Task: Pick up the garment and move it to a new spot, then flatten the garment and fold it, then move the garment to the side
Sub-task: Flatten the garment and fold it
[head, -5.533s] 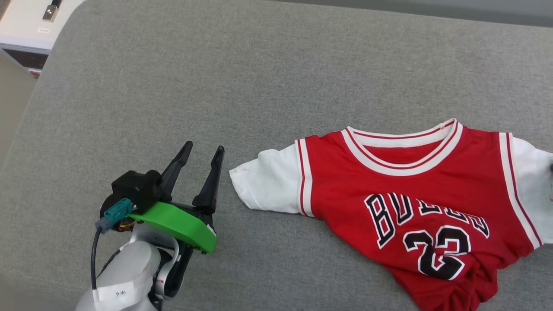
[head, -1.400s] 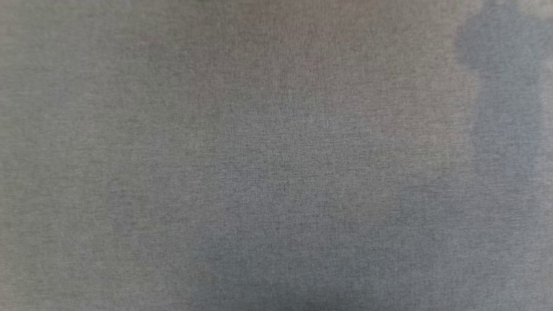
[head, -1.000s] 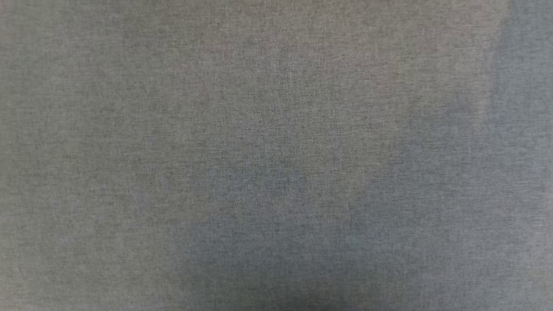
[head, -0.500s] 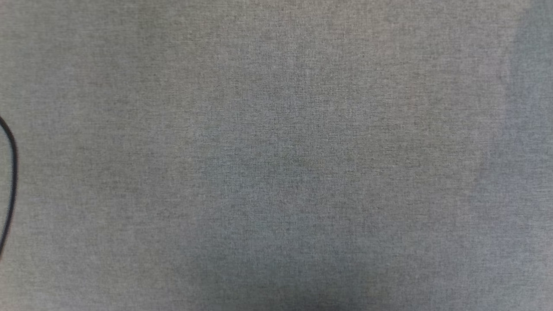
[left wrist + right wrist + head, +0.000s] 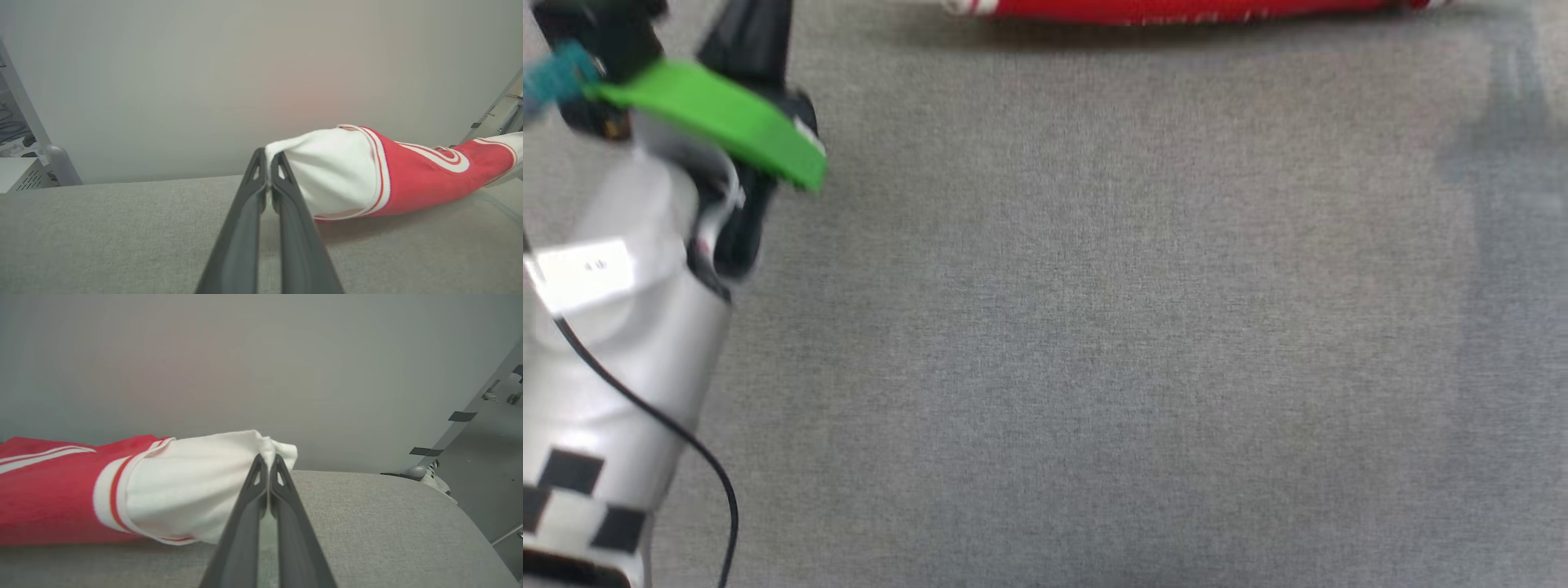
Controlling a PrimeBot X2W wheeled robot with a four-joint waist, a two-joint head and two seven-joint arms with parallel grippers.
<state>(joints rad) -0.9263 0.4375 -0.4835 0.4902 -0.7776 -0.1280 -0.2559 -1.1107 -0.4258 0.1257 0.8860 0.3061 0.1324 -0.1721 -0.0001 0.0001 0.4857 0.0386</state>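
Over the grey surface (image 5: 1094, 327), the garment (image 5: 412, 179) is hanging stretched between both arms, its long axis running sleeve to sleeve. The left gripper (image 5: 267, 181) and right gripper (image 5: 268, 463) are each pinching 1 end of it in closed jaws.

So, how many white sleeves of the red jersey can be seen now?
2. One sleeve of the jersey is pinched at its edge by the left gripper; the other sleeve is pinched by the right gripper.
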